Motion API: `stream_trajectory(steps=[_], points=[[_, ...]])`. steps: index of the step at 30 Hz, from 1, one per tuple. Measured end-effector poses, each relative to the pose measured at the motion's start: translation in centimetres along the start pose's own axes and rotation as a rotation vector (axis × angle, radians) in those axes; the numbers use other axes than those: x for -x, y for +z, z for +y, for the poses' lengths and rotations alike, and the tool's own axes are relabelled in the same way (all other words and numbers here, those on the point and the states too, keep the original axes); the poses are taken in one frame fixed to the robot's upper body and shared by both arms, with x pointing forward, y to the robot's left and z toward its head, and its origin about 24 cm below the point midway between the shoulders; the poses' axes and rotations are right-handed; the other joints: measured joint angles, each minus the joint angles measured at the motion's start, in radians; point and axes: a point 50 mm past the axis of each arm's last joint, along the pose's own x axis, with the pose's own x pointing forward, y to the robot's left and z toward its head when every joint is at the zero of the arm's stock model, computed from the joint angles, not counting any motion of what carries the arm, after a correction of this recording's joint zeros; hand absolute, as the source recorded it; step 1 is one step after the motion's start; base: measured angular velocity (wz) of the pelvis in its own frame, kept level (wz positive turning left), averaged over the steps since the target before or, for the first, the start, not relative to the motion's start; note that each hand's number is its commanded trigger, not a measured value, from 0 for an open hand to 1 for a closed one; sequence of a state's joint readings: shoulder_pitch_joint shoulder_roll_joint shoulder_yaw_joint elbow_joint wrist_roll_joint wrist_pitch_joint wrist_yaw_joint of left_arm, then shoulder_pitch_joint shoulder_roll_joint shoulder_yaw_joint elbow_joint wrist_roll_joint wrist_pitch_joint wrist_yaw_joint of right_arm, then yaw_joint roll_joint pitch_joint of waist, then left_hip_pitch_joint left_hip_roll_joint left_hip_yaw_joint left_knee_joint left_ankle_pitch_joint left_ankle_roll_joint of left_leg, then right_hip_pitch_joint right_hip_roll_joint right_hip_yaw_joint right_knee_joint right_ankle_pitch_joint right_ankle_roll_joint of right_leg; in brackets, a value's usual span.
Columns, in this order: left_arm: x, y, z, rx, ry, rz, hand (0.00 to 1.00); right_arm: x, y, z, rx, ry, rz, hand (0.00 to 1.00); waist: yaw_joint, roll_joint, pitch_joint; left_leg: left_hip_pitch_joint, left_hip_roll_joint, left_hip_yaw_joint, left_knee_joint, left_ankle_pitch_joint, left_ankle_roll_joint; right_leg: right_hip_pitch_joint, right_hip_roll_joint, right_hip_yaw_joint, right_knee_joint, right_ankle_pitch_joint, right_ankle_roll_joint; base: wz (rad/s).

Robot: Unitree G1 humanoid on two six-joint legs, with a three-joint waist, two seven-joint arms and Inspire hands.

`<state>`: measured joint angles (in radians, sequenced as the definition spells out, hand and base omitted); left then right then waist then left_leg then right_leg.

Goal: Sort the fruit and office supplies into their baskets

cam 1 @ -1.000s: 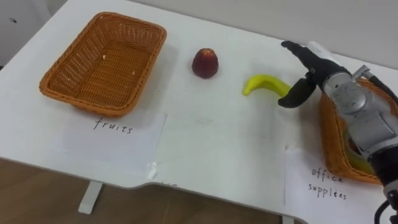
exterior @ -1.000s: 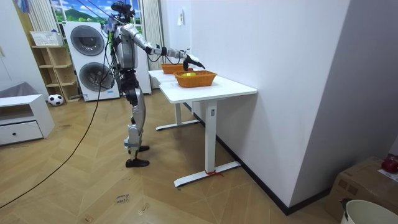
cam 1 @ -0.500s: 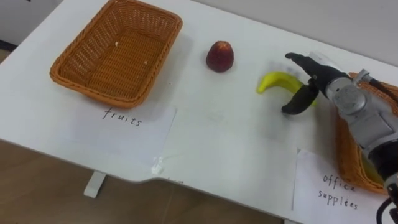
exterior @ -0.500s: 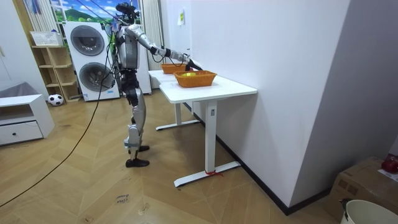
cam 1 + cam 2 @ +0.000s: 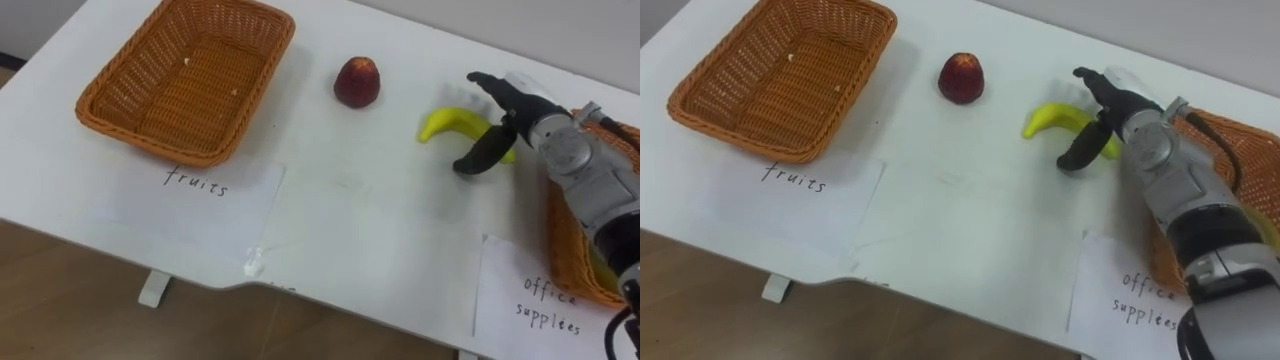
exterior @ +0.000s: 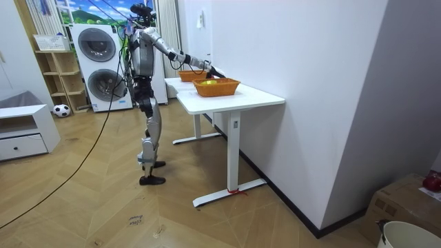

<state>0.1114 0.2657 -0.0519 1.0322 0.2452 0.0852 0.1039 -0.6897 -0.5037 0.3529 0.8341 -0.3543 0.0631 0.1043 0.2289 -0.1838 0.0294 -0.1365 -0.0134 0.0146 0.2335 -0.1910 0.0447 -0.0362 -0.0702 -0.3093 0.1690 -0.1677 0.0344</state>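
I am standing at the long side of the white table [image 5: 350,225], reaching my right arm out over it. My right hand [image 5: 518,118] is hovering at the yellow banana [image 5: 445,122] with its fingers [image 5: 490,84] stretched out above the fruit's far side and its thumb hanging down at the near side. The hand is spread open and is not clamping the banana, which is lying flat on the tabletop. The red apple [image 5: 357,82] is sitting to the banana's left, apart from it. Further left, the fruit basket [image 5: 185,75] is resting with 1 handwritten sheet of paper [image 5: 190,190] in front of it. The 2nd basket [image 5: 1252,148] is lying under my forearm at the table's right edge, holding something yellow that I cannot make out, with another handwritten sheet [image 5: 540,300] before it.
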Motion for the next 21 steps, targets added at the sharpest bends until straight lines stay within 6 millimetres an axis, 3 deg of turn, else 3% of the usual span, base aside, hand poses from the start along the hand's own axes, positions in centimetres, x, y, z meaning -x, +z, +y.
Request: stream_trajectory(steps=[21], points=[[-0.09,0.43,-0.13,0.01,-0.029,-0.008,0.0,0.04,-0.49,0.34,-0.043,0.072,0.014,0.0,-0.002,0.004,-0.0024,-0.011,0.001,-0.004,0.009,0.001,-0.002,-0.005,0.003,-0.004,0.0,0.004,-0.007,0.0]])
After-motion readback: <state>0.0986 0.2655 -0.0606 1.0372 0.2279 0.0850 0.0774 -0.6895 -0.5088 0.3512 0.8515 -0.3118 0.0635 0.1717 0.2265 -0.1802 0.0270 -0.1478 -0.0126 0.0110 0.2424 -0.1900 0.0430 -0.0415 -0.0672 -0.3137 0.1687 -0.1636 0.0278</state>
